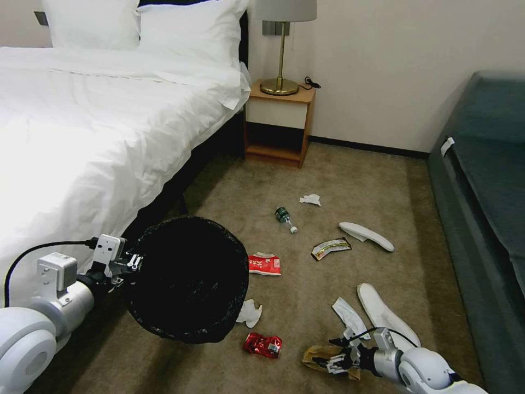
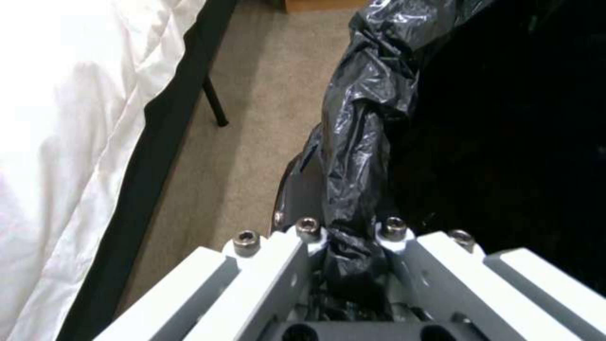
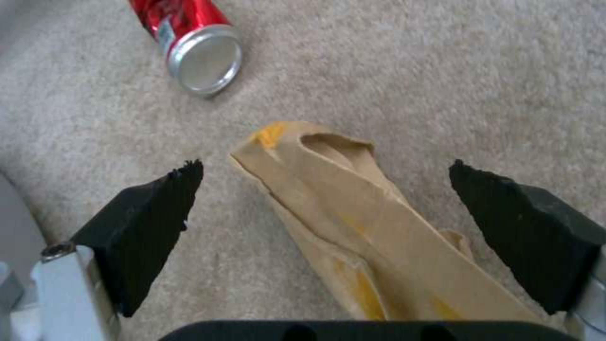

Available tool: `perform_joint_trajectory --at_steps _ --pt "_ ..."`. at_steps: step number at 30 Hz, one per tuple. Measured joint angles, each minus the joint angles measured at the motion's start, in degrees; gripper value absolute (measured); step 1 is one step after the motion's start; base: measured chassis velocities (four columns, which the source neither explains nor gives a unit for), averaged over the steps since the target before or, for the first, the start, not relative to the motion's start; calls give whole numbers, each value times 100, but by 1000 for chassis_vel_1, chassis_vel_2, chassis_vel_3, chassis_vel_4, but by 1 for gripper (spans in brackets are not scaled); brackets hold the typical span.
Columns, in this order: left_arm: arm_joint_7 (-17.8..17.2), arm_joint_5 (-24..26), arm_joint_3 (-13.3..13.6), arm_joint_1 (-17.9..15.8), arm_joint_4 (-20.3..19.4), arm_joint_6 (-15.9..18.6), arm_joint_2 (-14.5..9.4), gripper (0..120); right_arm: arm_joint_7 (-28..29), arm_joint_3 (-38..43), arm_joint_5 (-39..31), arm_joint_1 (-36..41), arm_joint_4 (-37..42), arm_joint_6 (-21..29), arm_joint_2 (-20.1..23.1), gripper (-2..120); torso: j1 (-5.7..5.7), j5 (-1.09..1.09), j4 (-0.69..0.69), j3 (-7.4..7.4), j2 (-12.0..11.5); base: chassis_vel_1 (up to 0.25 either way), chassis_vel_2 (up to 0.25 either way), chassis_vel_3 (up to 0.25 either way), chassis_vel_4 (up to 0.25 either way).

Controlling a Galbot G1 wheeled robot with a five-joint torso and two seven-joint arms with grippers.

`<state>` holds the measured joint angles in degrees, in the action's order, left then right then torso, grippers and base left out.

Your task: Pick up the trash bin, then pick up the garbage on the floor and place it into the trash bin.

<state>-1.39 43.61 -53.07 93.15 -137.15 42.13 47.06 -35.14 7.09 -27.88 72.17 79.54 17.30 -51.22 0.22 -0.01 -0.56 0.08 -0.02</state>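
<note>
Head high overview, wrists close on carpet [image 1: 339, 186]

Illumination even and moderate across the carpet [image 1: 339, 180]. Bed linen [image 1: 82, 137] overexposed to flat white in parts in head and left wrist views, folds still visible. Trash bin [image 1: 188, 279] interior reads solid black; its liner [image 2: 360, 123] shows grey glare streaks above the left gripper [image 2: 350, 265]. Soft shadow under the bed edge. Right wrist view slightly blurred; right gripper pads [image 3: 151, 222] possibly out of focus.
</note>
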Motion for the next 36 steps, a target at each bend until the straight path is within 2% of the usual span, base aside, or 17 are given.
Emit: perform_joint_trajectory --at_steps 36 --pt "-18 88 -98 89 -136 0 -1 1 -157 68 389 -324 -1234 -263 -309 100 -2 -3 0 -2 4 0 0 0 0"
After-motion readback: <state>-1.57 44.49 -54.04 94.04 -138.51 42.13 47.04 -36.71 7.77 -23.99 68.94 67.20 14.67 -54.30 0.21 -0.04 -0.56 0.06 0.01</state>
